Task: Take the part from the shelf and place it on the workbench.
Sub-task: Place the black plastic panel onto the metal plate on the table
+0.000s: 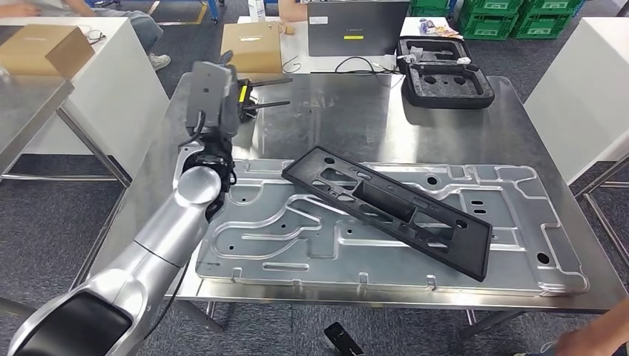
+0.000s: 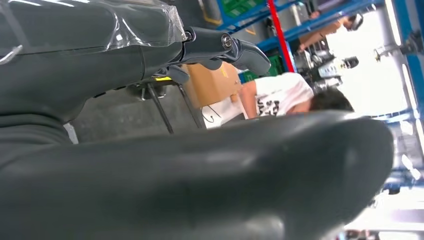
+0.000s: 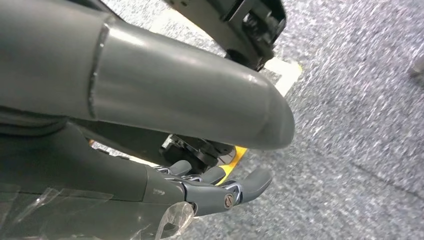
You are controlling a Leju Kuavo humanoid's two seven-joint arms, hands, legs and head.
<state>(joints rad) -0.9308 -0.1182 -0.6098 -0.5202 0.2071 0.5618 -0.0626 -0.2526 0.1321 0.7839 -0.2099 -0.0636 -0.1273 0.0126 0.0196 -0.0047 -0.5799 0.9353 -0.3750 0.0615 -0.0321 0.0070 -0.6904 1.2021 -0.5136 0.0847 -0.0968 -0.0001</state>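
Note:
The part, a long black plastic frame point(image 1: 393, 208) with several cut-outs, lies at a slant on the large embossed metal panel point(image 1: 297, 245) that covers the steel workbench point(image 1: 348, 111). My left hand point(image 1: 213, 93) is raised above the workbench's far left area, well apart from the part. The left wrist view shows its thick thumb point(image 2: 210, 175) and dark fingers point(image 2: 225, 47) spread with nothing between them. My right hand point(image 3: 210, 150) hangs over the grey carpet, its fingers point(image 3: 225, 190) loosely extended and holding nothing.
An open black foam-lined case point(image 1: 443, 73) sits at the workbench's far right. A black and yellow tool point(image 1: 248, 95) lies just beyond my left hand. Cardboard boxes point(image 1: 252, 44) and white tables point(image 1: 111, 81) stand around. A person's hand point(image 1: 593, 337) shows at the near right corner.

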